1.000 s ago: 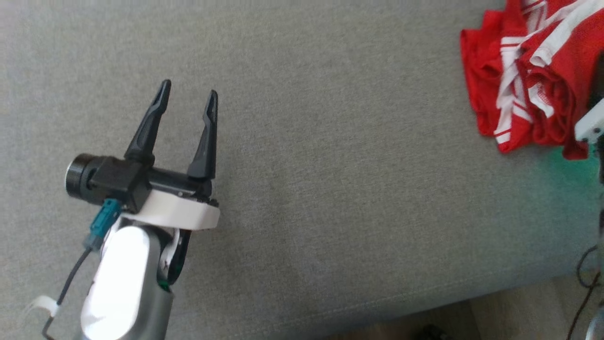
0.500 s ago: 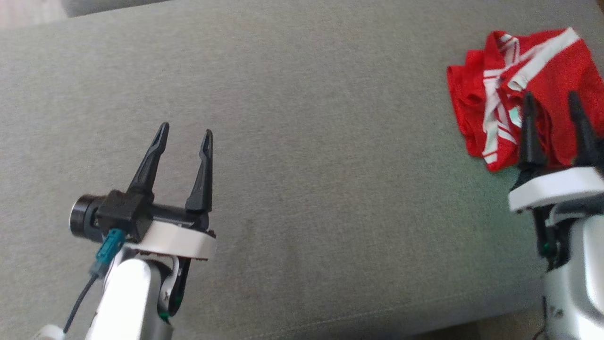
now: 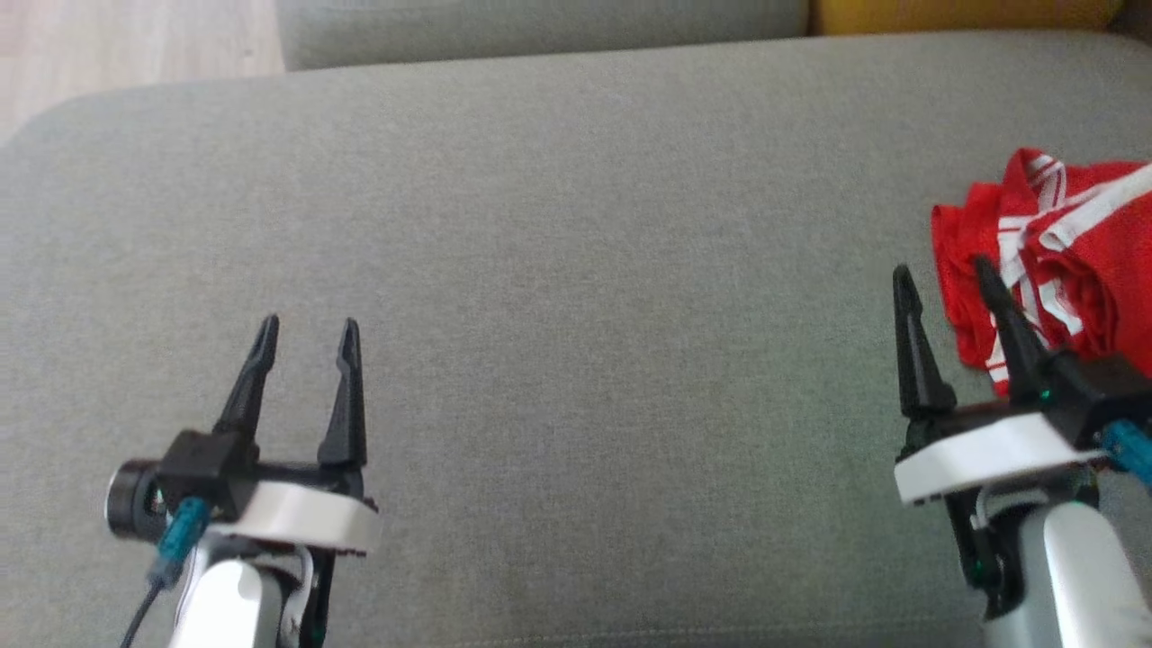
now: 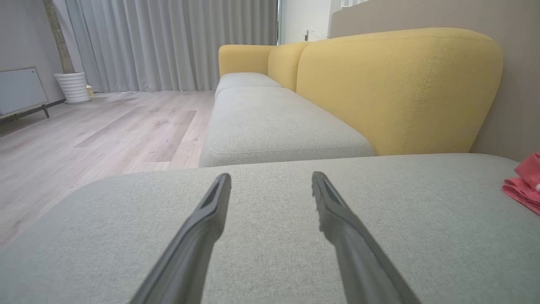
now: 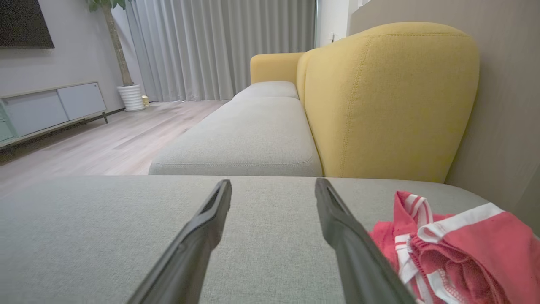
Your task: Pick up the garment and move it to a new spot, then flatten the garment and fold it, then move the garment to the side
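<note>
Past the far left corner of the grey seat cushion (image 3: 585, 225), a strip of pale wooden floor (image 3: 135, 45) is seen. Over the near left part of the cushion the left gripper (image 3: 310, 324) is held, with its two dark fingers pointed toward the cushion's far edge. Its jaws are spread apart and nothing is caught between them; bare grey fabric is seen through the gap. In the left wrist view, a second grey seat (image 4: 274, 122) and a yellow backrest (image 4: 396, 88) are seen beyond the cushion's far edge.

Over the near right part of the cushion the right gripper (image 3: 940, 267) is held, and it is pointed the same way. Its jaws are likewise parted and nothing is gripped.

The garment (image 3: 1080, 261), red with white stripes and white trim, is found crumpled in a loose heap on the right end of the cushion. Part of it is cut off by the right edge of the head view. It lies just beside the right gripper, on that gripper's right side. In the head view its left part is overlapped by the gripper's right finger. Whether finger and cloth are touching cannot be told. The garment is well apart from the left gripper, and it is held by neither one.
</note>
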